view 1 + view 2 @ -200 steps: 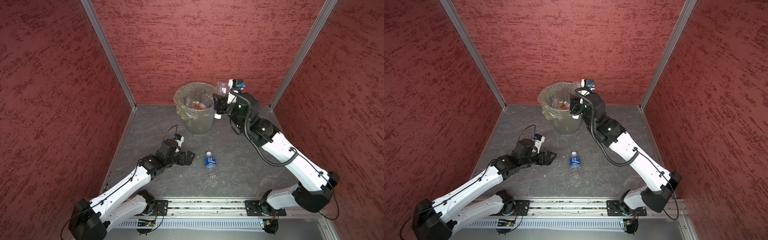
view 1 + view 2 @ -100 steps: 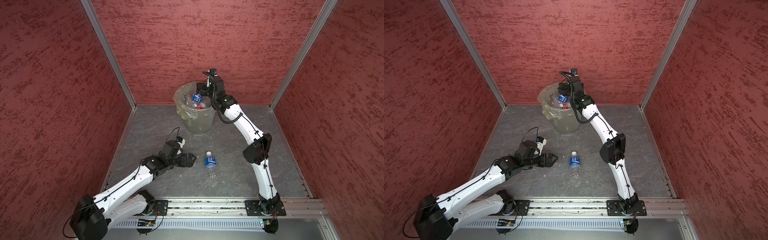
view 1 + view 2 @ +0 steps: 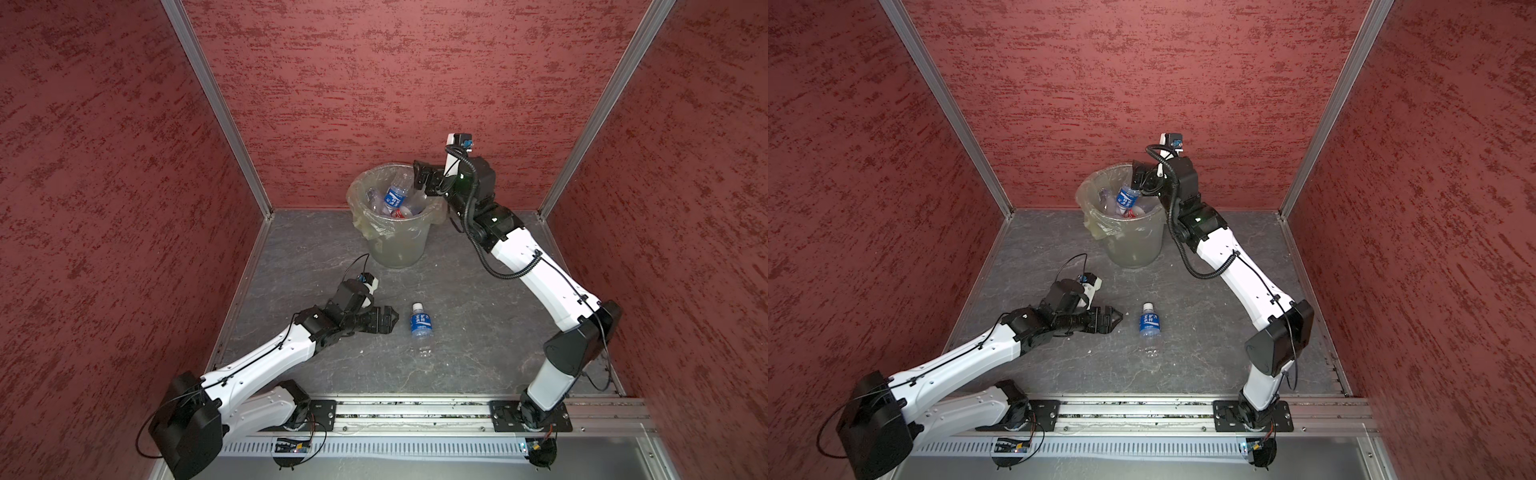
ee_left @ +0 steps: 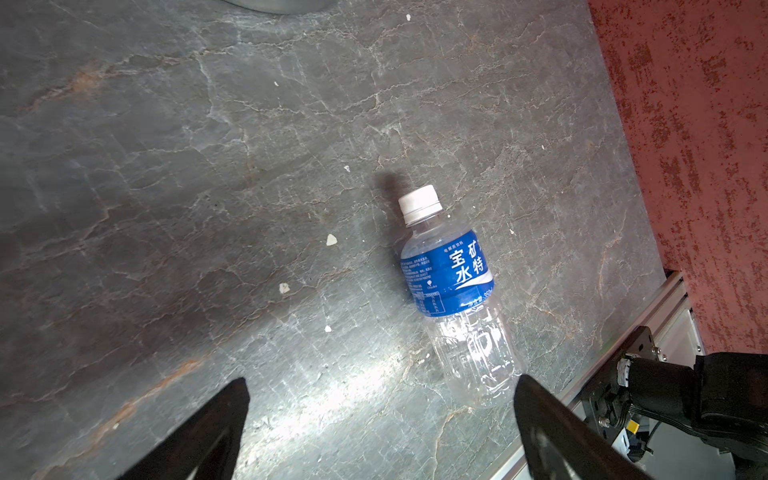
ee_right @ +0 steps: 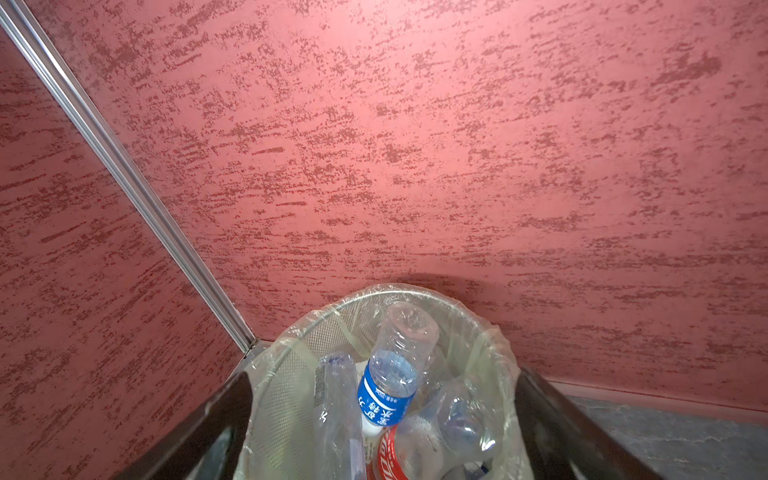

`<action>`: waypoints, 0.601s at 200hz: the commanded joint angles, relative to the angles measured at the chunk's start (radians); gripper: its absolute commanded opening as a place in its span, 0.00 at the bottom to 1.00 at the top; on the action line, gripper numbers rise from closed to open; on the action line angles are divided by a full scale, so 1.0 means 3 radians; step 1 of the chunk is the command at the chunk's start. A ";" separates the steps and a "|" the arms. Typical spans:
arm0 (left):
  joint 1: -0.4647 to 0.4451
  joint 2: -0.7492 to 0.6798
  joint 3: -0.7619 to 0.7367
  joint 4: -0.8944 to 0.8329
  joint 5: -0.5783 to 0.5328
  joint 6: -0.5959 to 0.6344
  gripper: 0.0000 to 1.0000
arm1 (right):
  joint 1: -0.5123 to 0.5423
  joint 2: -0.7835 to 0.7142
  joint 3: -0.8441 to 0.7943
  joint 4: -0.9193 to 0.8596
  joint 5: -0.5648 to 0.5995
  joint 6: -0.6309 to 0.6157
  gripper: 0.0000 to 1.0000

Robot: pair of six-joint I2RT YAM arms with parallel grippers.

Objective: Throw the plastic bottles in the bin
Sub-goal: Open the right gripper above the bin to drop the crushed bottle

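One plastic bottle (image 3: 421, 328) (image 3: 1150, 328) (image 4: 453, 291), clear with a blue label and white cap, lies on the grey floor. My left gripper (image 3: 390, 320) (image 3: 1115, 319) (image 4: 382, 380) is open and empty, low over the floor just left of that bottle. The bin (image 3: 395, 245) (image 3: 1133, 249) (image 5: 291, 374) stands at the back and holds several bottles. A blue-labelled one (image 3: 394, 197) (image 3: 1127, 198) (image 5: 388, 399) lies cap-down on top, beside a red-labelled one (image 5: 388, 453). My right gripper (image 3: 422, 178) (image 3: 1138, 178) (image 5: 382, 374) hangs open over the bin's right rim, holding nothing.
Red textured walls (image 3: 415, 83) close in the back and both sides, with aluminium posts (image 3: 216, 104) at the corners. A metal rail (image 3: 415, 411) that carries both arm bases runs along the front edge. Small white flecks (image 4: 331, 240) dot the floor.
My right gripper held a bottle beside the bin, then swung over it and opened. The blue-labelled bottle now lies in the bin. My left gripper edged towards the floor bottle.
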 commanded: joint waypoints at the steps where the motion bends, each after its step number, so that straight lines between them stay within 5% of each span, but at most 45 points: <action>1: -0.0081 0.0110 0.0152 0.0125 -0.0029 -0.0022 1.00 | -0.0008 -0.0156 -0.0237 0.0109 0.0072 -0.0024 0.99; 120: -0.0583 0.0748 0.0591 0.0037 -0.0244 -0.0144 1.00 | -0.0112 -0.1220 -0.1649 0.0175 0.0116 0.0134 0.99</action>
